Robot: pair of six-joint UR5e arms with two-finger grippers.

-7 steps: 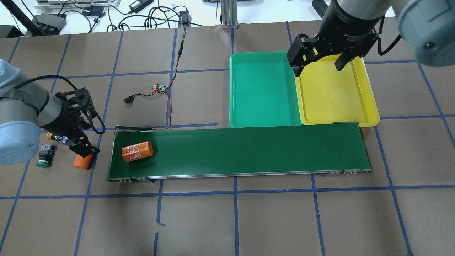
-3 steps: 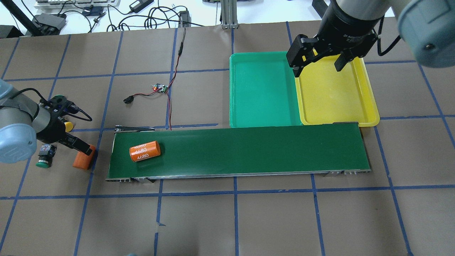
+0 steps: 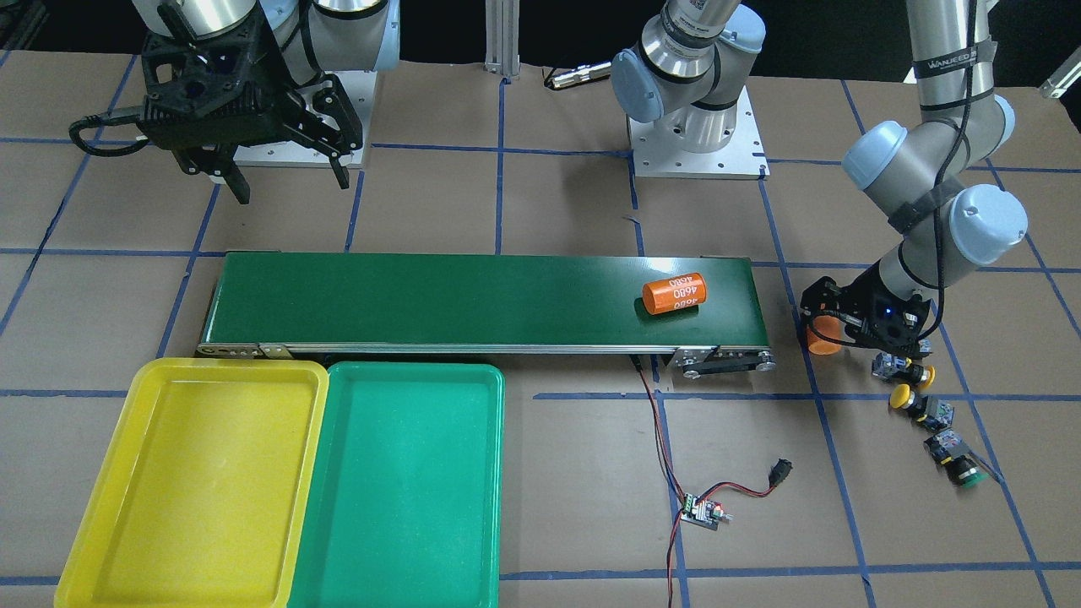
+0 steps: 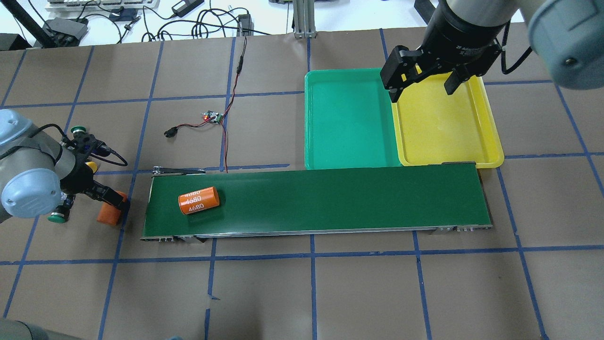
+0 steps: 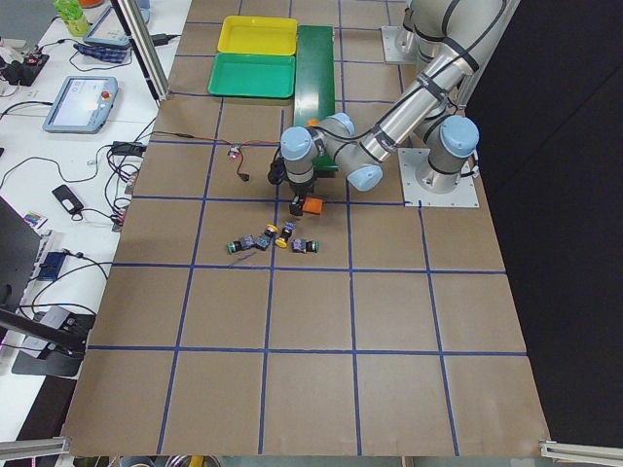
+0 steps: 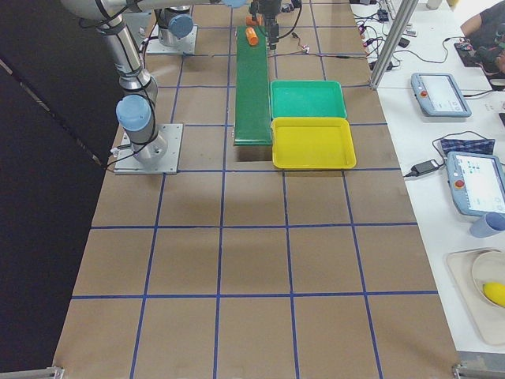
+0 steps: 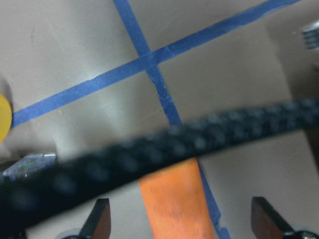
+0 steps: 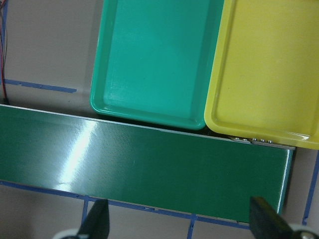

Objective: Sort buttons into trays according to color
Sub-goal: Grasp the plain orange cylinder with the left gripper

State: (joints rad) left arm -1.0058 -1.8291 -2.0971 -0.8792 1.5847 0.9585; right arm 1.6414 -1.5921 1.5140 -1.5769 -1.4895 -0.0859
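Buttons: all lay loose on the table beyond the belt's left end, none in a tray. A yellow button [image 3: 905, 395] sat just beside the left gripper, a far green button [image 3: 963, 475] lay further out, and a near green button [image 4: 57, 217] lay by the arm's elbow.
Left gripper [image 7: 182, 226]: its fingers were spread wide and held nothing. They stood astride an orange cylinder [image 7: 172, 199] on the table, whose long axis ran crosswise to the closing line.
Deciding relation: the buttons lay to the side of those fingers, away from the conveyor belt [image 4: 330, 200]. In the wrist view the yellow cap showed only at the left edge, outside the finger gap. Judged from this, a sideways shift off the cylinder was needed before any button could be gripped.
Belt load: a second orange cylinder [image 4: 198, 200] lay near the belt's left end.
Green tray [image 4: 349, 118]: empty, touching the yellow one.
Yellow tray [image 4: 448, 123]: empty.
Right gripper [image 4: 420, 87]: its fingers were apart and empty, above the trays' shared edge.
Nearer arm: the left; the right was well apart from every button.
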